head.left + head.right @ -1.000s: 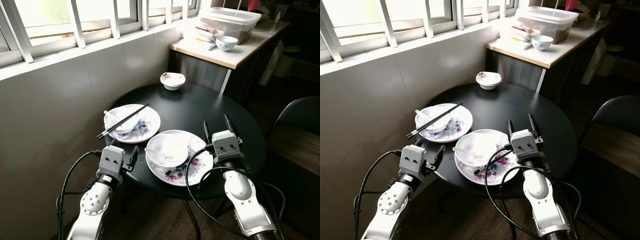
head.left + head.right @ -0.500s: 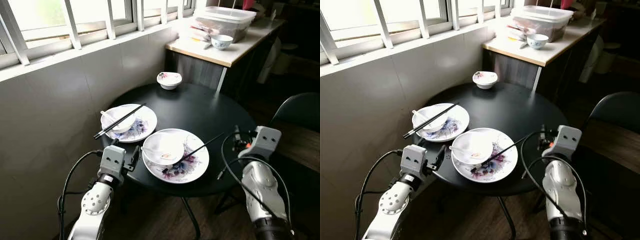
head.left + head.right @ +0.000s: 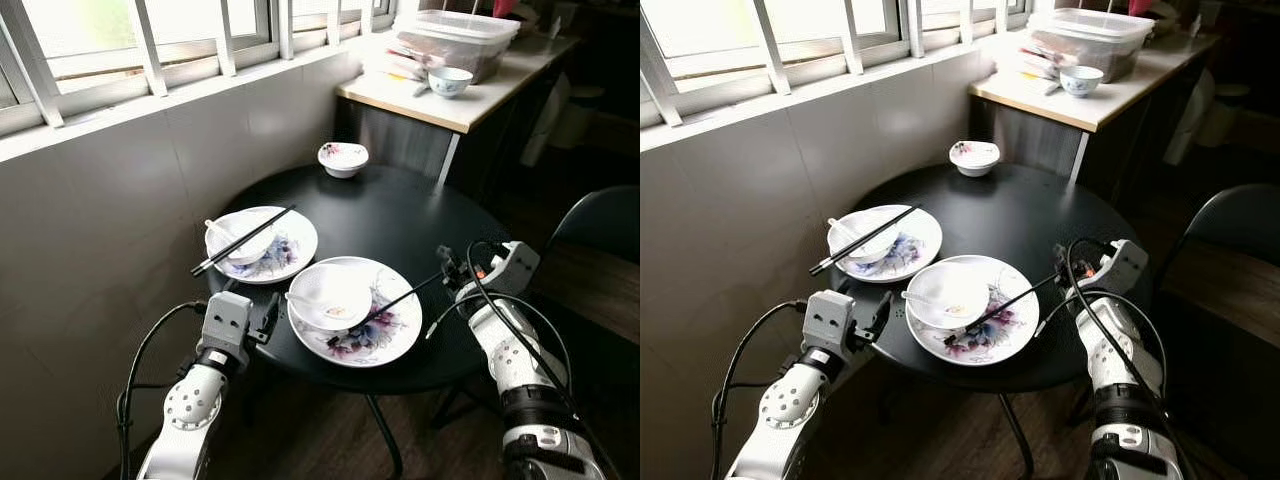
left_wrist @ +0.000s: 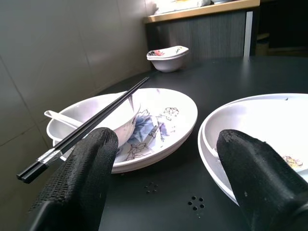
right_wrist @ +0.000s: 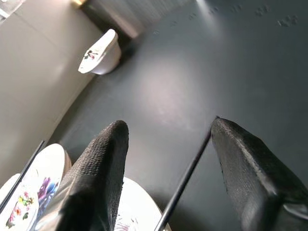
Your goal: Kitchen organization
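Note:
Two floral plates sit on a round black table (image 3: 400,215). The near plate (image 3: 385,335) holds a white bowl (image 3: 335,290) with a spoon. A black chopstick (image 3: 400,297) slants from this plate toward the table's right edge. My right gripper (image 3: 446,268) is at the chopstick's outer end, open, with the chopstick (image 5: 185,183) lying between its fingers (image 5: 103,168). The far plate (image 3: 290,250) carries a bowl (image 3: 240,245) with chopsticks (image 3: 243,240) across it. My left gripper (image 4: 166,137) is open at the table's near-left edge, facing both plates.
A small floral bowl (image 3: 343,158) stands at the table's far edge. Behind it is a counter (image 3: 450,105) with a plastic box (image 3: 455,35) and a bowl (image 3: 450,82). A dark chair (image 3: 600,225) stands to the right. Tiled wall and window run along the left.
My right arm swung from over the near plate's right edge out to the right, then came back in to the chopstick's outer end. The left arm stayed put.

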